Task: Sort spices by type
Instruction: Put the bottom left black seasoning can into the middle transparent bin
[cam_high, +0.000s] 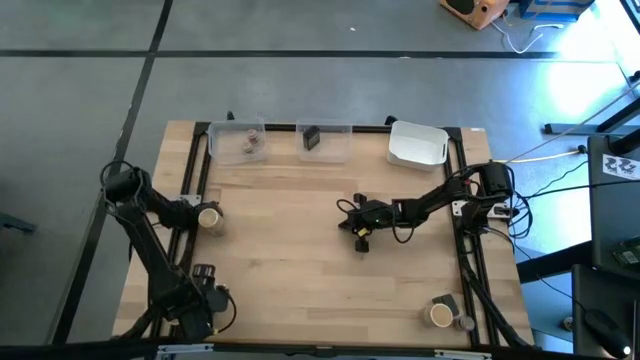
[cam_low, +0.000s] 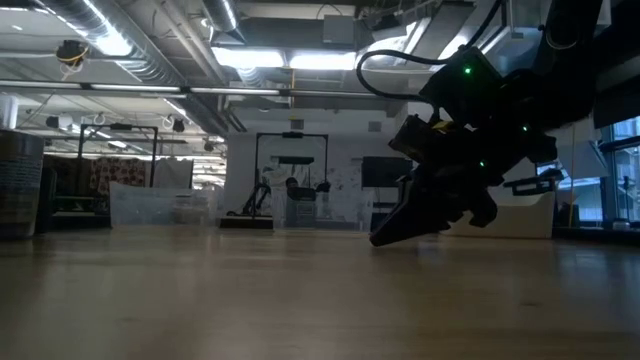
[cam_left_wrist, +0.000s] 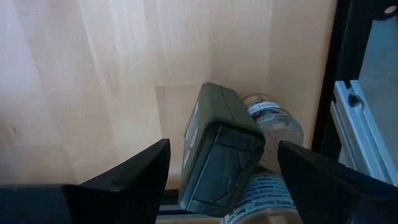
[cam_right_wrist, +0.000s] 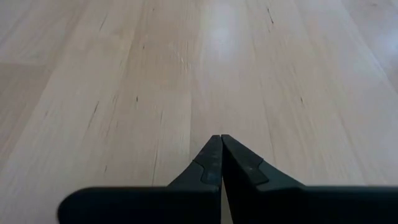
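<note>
Dark block (cam_left_wrist: 217, 155) between wide left pincer (cam_left_wrist: 224, 174); right pincer (cam_right_wrist: 221, 163) closed, empty.

No text, brand, number or sign can be read anywhere. In the left wrist view a clear jar (cam_left_wrist: 273, 121) lying beside a dark grey block (cam_left_wrist: 217, 152) carries a label with rows of small print, and a second printed label shows below the block, but the letters on both are too small and blurred to make out. Black-and-white square patterns (cam_high: 622, 165) on a dark surface to the right of the worktop (cam_high: 300, 250) carry no legible writing.
</note>
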